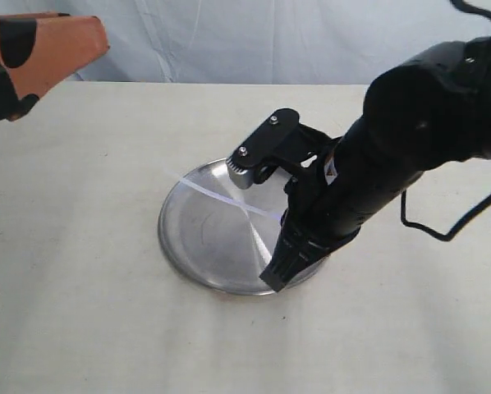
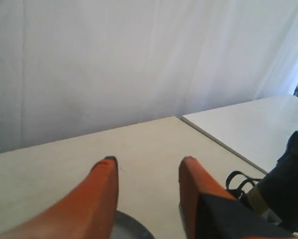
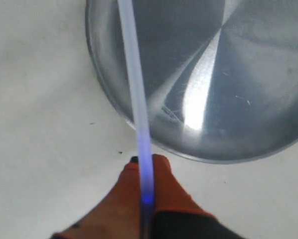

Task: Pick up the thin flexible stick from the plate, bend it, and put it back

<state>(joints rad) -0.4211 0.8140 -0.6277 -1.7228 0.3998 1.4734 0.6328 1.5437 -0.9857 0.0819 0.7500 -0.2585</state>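
The plate (image 1: 204, 242) is a round shiny steel dish in the middle of the pale table. The thin flexible stick (image 1: 217, 195) is a whitish translucent line slanting over the plate's far half. Its right end runs in under my right arm (image 1: 369, 164). In the right wrist view the right gripper (image 3: 145, 162) is shut on the stick (image 3: 134, 74), which reaches from the orange fingers across the plate (image 3: 238, 74). The fingertips sit just outside the rim. My left gripper (image 1: 98, 45) hangs high at the far left, open and empty (image 2: 149, 164), away from the plate's rim (image 2: 131, 226).
A white cloth backdrop closes off the far side of the table. A black cable (image 1: 442, 230) loops off my right arm to the right. The left wrist view shows a seam to a second tabletop (image 2: 223, 144) and the dark right arm (image 2: 288, 189).
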